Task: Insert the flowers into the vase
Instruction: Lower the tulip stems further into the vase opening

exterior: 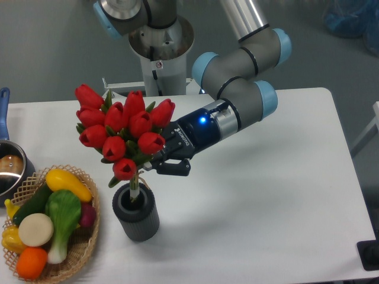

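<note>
- Camera view is showing the gripper (155,164) holding the flowers (123,131), fingers pinching the stems just under the buds, from the right side.
- Grip is sitting low on the bunch, probably so the stem ends are hanging free below and can be steered into the mouth.
- Flowers are being held over the vase (137,212), bunch tilting up and to the left, stem bottoms already dipping into the vase mouth.
- Tilt is likely coming from the arm reaching in at an angle from the right; bunch is looking not yet upright, so not fully seated by my read.
- Vase is standing upright on the table (266,195), just right of the basket (83,251), near the front edge.
- Flowers: about ten red tulip buds packed tight, green leaves poking out between them, pale thin stems below.
- Bunch head is clearly wider than the vase mouth, so only stems are going in and the buds will be resting above the rim.
- Lowest bud is hanging just above the vase rim, not touching as far as I can tell.
- Basket is holding toy vegetables (50,216); pot (10,168) is sitting at the left edge, both apart from the action.
</note>
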